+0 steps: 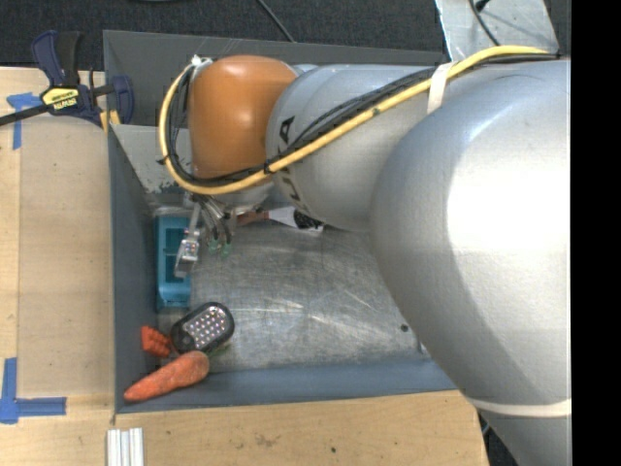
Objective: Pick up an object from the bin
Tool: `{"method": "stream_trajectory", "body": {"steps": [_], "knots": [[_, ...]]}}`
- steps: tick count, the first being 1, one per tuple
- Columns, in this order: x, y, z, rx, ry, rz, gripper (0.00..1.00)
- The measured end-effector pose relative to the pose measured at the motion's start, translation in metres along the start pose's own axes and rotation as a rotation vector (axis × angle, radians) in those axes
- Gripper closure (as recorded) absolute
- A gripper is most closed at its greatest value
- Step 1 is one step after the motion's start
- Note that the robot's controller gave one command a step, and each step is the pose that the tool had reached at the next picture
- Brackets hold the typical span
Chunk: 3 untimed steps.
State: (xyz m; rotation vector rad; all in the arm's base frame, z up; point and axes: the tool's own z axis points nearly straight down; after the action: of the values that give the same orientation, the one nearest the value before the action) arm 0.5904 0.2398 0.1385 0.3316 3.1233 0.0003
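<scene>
Here the pincer (199,237) hangs over the blue box (167,278); its opening cannot be told.

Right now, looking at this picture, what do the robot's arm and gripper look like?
The arm is built of thick, rounded silver-grey segments. A glossy orange dome cover caps its wrist. A yellow cable and thinner black cables run along the arm and loop around the dome. The gripper beneath is small, grey and metallic.

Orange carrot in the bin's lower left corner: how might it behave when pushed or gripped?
The carrot looks round and tapered, so it would probably roll in an arc. Lying against the bin wall, it may jam rather than slide.
</scene>
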Motion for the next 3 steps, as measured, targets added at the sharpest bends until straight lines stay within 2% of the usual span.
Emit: {"method": "stream_trajectory", "body": {"steps": [1,2,3], "knots": [[-0.015,0.006,0.035,-0.005,-0.006,-0.106,0.00],[-0.014,0.006,0.048,-0.011,-0.022,-0.288,1.00],[-0.014,0.006,0.048,-0.011,-0.021,-0.288,1.00]]}}
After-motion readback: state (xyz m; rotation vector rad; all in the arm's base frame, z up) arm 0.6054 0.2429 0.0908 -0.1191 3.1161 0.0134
